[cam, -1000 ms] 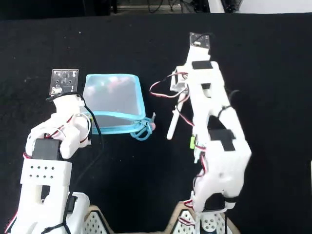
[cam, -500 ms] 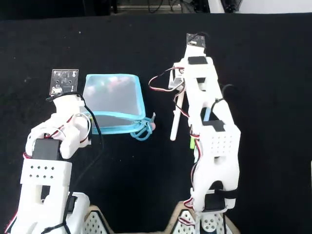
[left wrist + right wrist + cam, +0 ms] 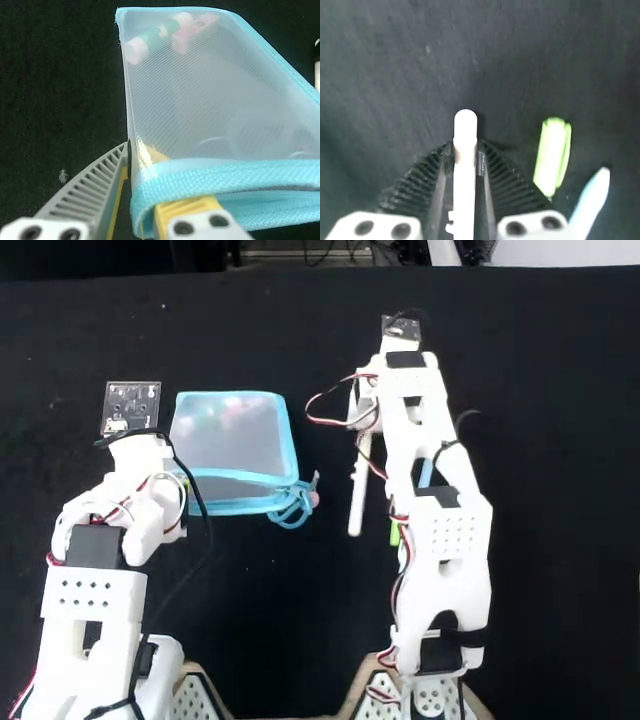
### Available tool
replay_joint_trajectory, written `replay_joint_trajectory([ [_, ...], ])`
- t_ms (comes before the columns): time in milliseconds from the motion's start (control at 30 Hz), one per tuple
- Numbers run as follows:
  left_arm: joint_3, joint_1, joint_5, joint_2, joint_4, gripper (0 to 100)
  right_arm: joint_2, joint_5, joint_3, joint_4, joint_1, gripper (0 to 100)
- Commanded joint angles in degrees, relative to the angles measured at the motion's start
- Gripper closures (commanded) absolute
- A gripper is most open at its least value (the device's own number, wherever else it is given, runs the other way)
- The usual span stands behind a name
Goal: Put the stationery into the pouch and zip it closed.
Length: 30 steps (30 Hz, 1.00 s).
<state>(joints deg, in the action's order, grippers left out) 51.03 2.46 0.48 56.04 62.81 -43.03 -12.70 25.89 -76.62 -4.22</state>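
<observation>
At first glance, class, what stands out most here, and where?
The pale blue pouch lies left of centre, stationery showing through it, the left arm's jaws pinching its near edge. To its right, the right arm's jaws grip a white pen, with a green marker and a blue pen lying beside.

The counter is sitting under black cloth; beyond its far edge, cables are trailing beside a bright white patch.

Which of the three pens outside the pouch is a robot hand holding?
The white pen, clamped in the right hand. The green one and the pale blue one lie free on the black table beside it.
</observation>
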Motion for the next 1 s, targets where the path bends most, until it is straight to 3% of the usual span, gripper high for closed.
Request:
replay_joint_trajectory([
  [0,-0.48,0.57,0.35,0.26,0.44,97,1.01,3.43,5.32,-5.98,-0.79,98.8],
  [233,-0.48,0.57,0.35,0.26,0.35,97,1.01,11.25,11.91,-20.84,-1.49,98.8],
  [400,-0.48,0.57,0.35,0.26,0.44,97,1.01,14.07,9.10,-22.59,-1.93,98.8],
  [667,-0.48,0.57,0.35,0.26,0.44,97,5.93,14.51,-6.90,-13.10,-5.54,98.8],
  [967,0.22,0.57,0.35,0.26,0.00,97,28.44,14.33,-42.33,3.78,-7.21,98.7],
])
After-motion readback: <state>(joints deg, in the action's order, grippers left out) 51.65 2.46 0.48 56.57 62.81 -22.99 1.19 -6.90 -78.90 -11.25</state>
